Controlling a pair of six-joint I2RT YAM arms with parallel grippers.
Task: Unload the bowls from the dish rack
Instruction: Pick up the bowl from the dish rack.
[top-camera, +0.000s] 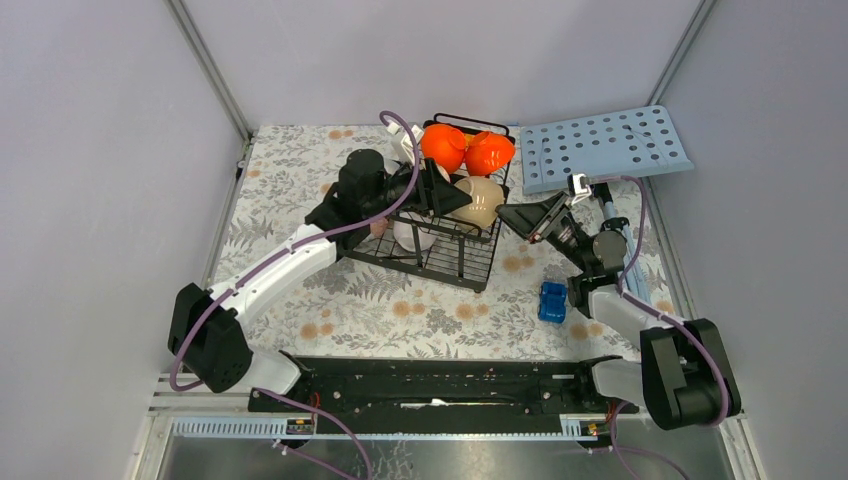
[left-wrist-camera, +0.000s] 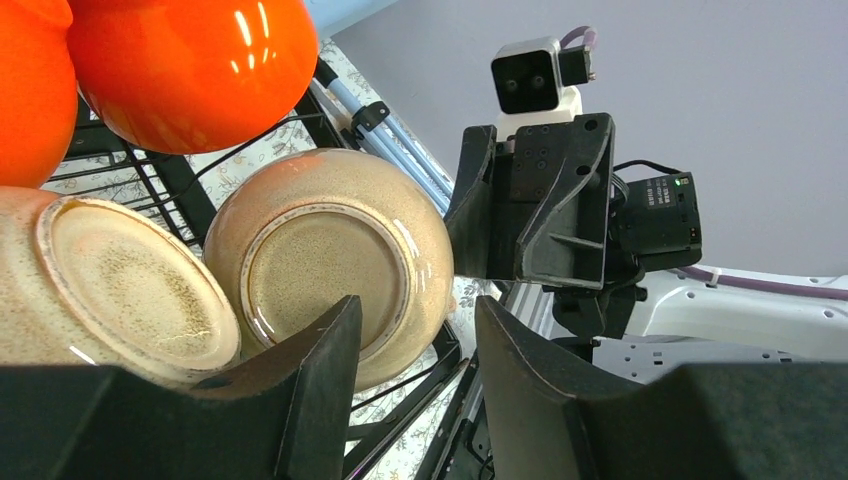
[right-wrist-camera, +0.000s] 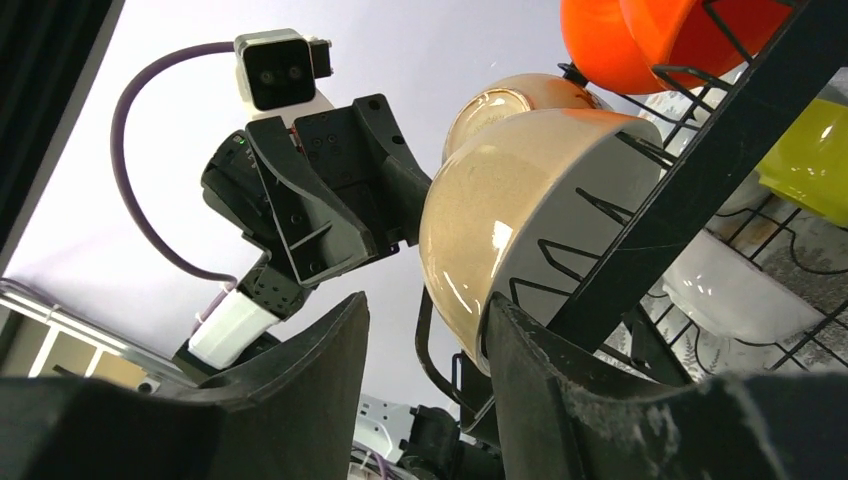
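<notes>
The black wire dish rack stands mid-table. Two glossy orange bowls sit at its far end, a cream bowl on its right side, a white bowl lower left. My left gripper reaches in from the left, open; its left finger overlaps the foot of the cream bowl, beside a second cream bowl. My right gripper faces it from the right, open, with the cream bowl's rim against its right finger. A yellow-green bowl shows behind the wires.
A light-blue perforated board lies at the back right. A small blue object rests on the floral tablecloth near the right arm. Grey walls close in on three sides. The two grippers point at each other across the rack's right edge.
</notes>
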